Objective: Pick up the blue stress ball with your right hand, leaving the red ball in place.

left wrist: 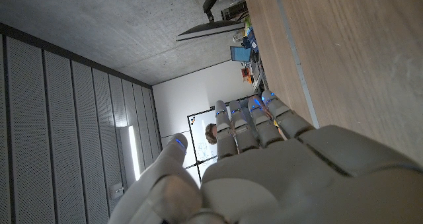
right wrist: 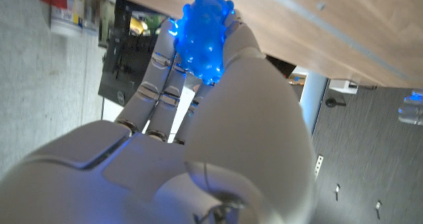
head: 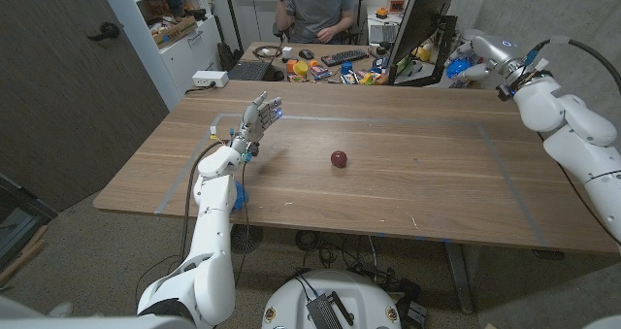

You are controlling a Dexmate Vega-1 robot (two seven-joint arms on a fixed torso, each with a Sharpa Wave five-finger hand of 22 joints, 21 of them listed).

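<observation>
- The blue, knobbly rubber stress ball (right wrist: 203, 36) sits in the right hand (right wrist: 198, 118); the right wrist view shows it pinched between the thumb and the fingers (right wrist: 155, 72), at their tips, with the wooden surface beyond it.
- In the head view the ball shows as a blue patch in the right hand. The right arm (head: 568, 125) reaches up past the far right corner of the desk, and its hand (head: 477, 49) is seen among the clutter there, closed around the ball.
- The small, round, dark red ball (head: 338, 158) lies on the brown wooden desk (head: 408, 188) near its middle, well apart from both hands and touched by neither.
- The left hand (head: 256, 120) is raised over the left part of the desk, its fingers (left wrist: 248, 121) straight and a little apart, holding nothing. The left wrist view shows the thumb (left wrist: 165, 168) set off from them, with the edge of the desk running beside the fingertips.
- Thin pale tape lines (head: 388, 121) mark a rectangle on the desktop around the red ball.
- Behind the desk stands a second, cluttered table (head: 320, 67) with a dark monitor (head: 422, 23) and a keyboard (head: 344, 57); a person in a grey top (head: 318, 4) sits at it.
- A white shelf unit (head: 179, 23) stands at the far left.
</observation>
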